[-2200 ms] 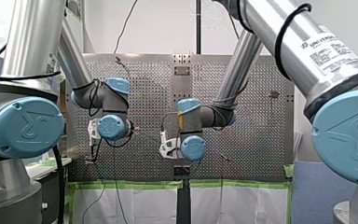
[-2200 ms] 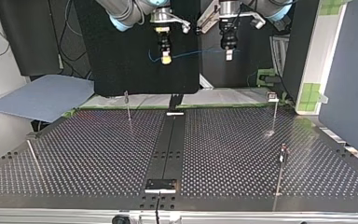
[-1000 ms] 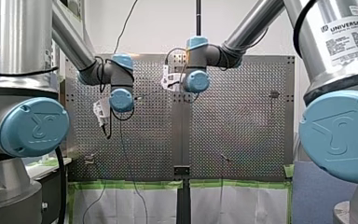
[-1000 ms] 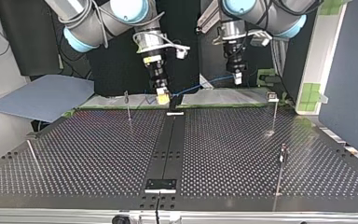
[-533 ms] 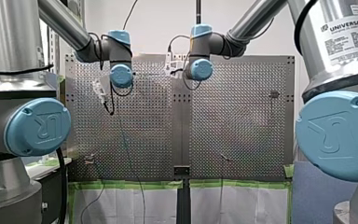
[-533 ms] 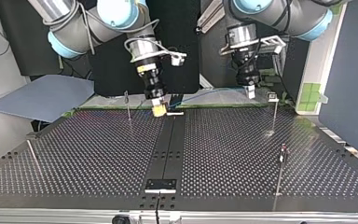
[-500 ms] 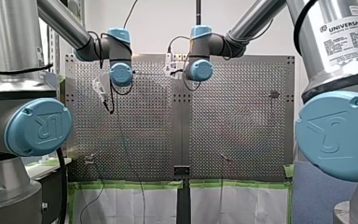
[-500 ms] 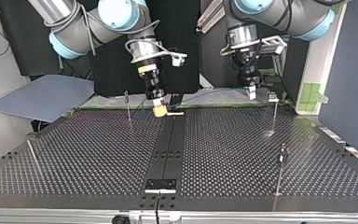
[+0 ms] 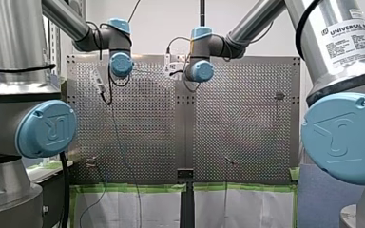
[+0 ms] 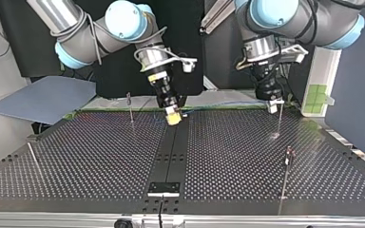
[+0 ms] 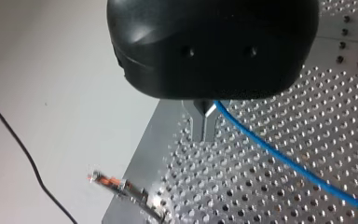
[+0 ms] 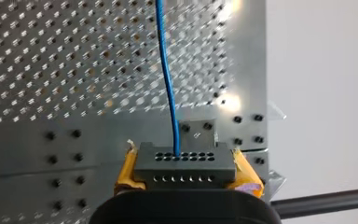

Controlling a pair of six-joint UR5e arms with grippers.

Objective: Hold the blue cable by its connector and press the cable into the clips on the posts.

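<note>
Both arms have risen: right fingers (image 12: pixel 127 170) clamp the connector (image 12: pixel 185 163), left fingers (image 11: pixel 199 126) pinch the blue cable (image 11: pixel 279 158) beside a post (image 10: pixel 279 122), ready for clipping.

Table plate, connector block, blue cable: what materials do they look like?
Table: bare metal, likely aluminium or steel, satin silver with bright glints around the holes. Connector: dark grey matte block, probably moulded plastic, with rows of pin holes. Blue cable: smooth, slightly glossy jacket, presumably plastic insulation.
</note>
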